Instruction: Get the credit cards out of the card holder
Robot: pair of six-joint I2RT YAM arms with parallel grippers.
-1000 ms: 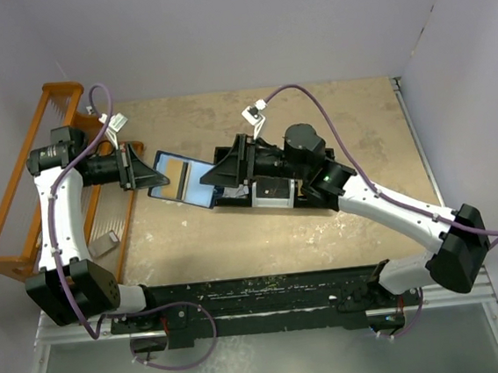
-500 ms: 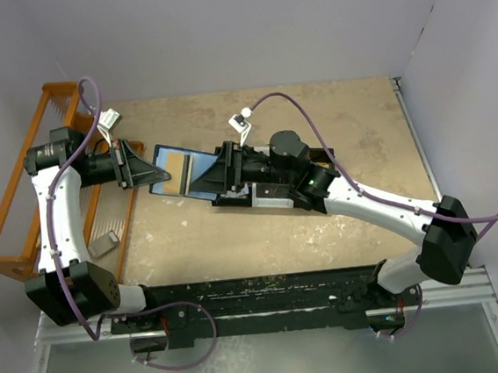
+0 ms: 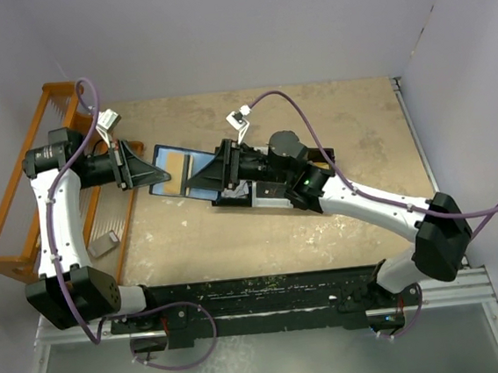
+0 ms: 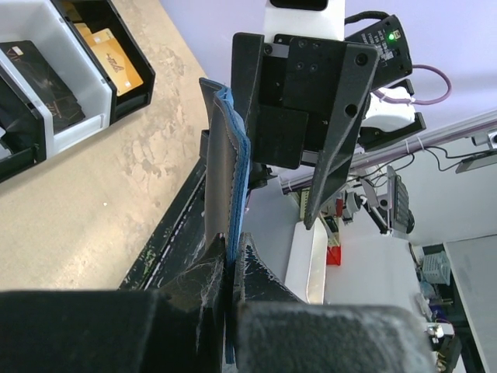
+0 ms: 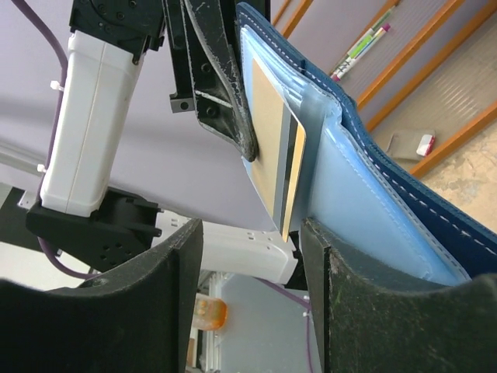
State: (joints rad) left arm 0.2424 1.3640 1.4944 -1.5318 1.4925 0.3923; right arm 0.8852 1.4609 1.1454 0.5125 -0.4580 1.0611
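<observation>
A sandy worktop is seen from above, with a robot arm reaching in from each near corner. The two arms meet over its left part, where the card holder, a navy folding wallet, is held open off the surface.

The left gripper is pinched tight on the wallet's left edge, its fingers pressed flat against the leather from both sides. A tan card sticks partway out of a pale blue inner pocket.

The right gripper faces the wallet from the right. Its fingers stand apart on either side of the card's free corner, with a gap showing, and hold nothing.

A black tray of compartments lies on the worktop under the right arm, one compartment holding a gold card. An orange wooden rack stands along the left edge.
</observation>
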